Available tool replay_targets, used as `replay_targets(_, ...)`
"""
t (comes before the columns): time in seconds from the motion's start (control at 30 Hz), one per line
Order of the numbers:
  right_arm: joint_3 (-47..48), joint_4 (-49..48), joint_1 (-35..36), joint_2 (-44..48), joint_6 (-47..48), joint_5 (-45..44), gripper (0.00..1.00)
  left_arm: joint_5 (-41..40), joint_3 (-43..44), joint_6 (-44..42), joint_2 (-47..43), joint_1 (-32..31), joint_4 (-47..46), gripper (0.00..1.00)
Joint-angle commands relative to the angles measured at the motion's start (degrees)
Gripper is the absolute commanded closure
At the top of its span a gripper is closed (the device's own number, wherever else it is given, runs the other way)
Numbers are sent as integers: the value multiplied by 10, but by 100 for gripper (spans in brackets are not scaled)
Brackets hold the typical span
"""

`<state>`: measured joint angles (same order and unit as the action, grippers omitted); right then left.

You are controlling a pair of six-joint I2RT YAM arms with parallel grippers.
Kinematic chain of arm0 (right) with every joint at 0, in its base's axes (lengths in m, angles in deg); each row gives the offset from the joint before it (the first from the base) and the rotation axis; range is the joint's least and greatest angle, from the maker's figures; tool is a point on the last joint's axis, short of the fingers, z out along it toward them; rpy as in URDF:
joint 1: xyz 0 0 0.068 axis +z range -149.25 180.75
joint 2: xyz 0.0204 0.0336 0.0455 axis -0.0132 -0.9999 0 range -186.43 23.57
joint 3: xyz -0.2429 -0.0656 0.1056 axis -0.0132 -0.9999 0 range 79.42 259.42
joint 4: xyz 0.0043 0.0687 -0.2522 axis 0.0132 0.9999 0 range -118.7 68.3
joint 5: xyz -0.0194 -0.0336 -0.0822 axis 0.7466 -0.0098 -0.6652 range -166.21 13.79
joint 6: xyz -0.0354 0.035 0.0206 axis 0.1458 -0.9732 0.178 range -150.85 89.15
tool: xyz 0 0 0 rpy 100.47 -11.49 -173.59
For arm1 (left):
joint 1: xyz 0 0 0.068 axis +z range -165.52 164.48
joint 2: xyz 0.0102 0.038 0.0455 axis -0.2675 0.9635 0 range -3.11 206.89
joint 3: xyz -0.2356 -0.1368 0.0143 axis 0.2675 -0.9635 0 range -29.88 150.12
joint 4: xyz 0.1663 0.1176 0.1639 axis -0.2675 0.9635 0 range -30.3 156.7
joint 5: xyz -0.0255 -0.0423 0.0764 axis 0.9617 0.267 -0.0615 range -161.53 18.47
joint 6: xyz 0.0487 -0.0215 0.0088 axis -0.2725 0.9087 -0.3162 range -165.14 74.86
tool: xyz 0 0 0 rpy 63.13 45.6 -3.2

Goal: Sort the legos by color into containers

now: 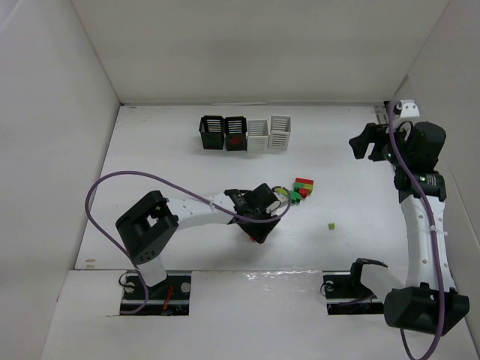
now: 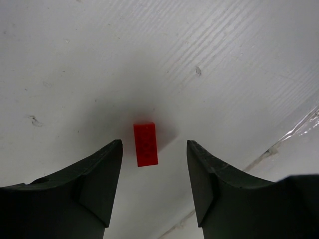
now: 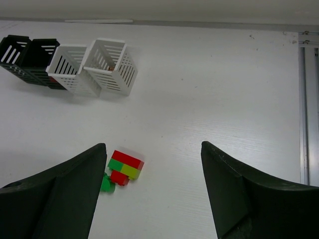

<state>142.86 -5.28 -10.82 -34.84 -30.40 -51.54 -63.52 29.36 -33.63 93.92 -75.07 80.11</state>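
Progress: early stage; most of the sorting is outstanding.

Done: the four baskets (image 1: 246, 133) stand in a row at 12 o'clock on the tabletop (image 1: 172, 172), two black to the left and two white to the right. The second black basket (image 1: 235, 133) shows something red inside. The contents of the other three cannot be confirmed.

Outstanding: a stacked cluster (image 1: 301, 189) of red, green and yellow-green bricks lies near the centre, at 1 o'clock from the left tool (image 1: 259, 229). A lone yellow-green piece (image 1: 331, 225) sits apart at 5 o'clock from the cluster. A loose green piece (image 3: 106, 184) touches the cluster's edge.

In hand: the left tool (image 2: 154, 144) is half open and holds nothing. It is over a single red brick (image 2: 145, 144), which lies flat on the tabletop between the fingers and untouched by them. Judgement: a pickup is being set up, bound for the basket with red in it.

The right tool (image 3: 153, 146) is wide and also empty, raised at 3 o'clock, well clear of the bricks.
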Motion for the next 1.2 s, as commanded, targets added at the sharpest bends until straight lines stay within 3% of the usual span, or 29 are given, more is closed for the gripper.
replay_targets(0.0,0,-3,-13,16,7,8,19,-29,12,4,-5,-2,17,49)
replay_targets(0.33,-5,-3,-13,22,7,8,19,-56,-5,-7,-5,-2,17,57)
replay_targets(0.53,-5,2,-13,22,17,8,19,-50,-23,-7,-5,-2,17,72)
replay_targets(0.7,-5,2,-13,16,17,8,19,-35,-28,-7,-5,-2,17,79)
replay_targets(0.73,-5,2,-13,10,23,8,19,-35,-28,-7,1,-2,17,87)
replay_targets(0.87,-11,-8,-13,-1,23,24,20,-35,37,-20,-4,5,29,99)
replay_targets(0.97,-19,-14,-13,-26,23,49,20,-30,118,-38,-19,54,34,100)
replay_targets(1.17,9,17,3,-80,-16,26,15,-132,318,-117,-17,138,14,100)
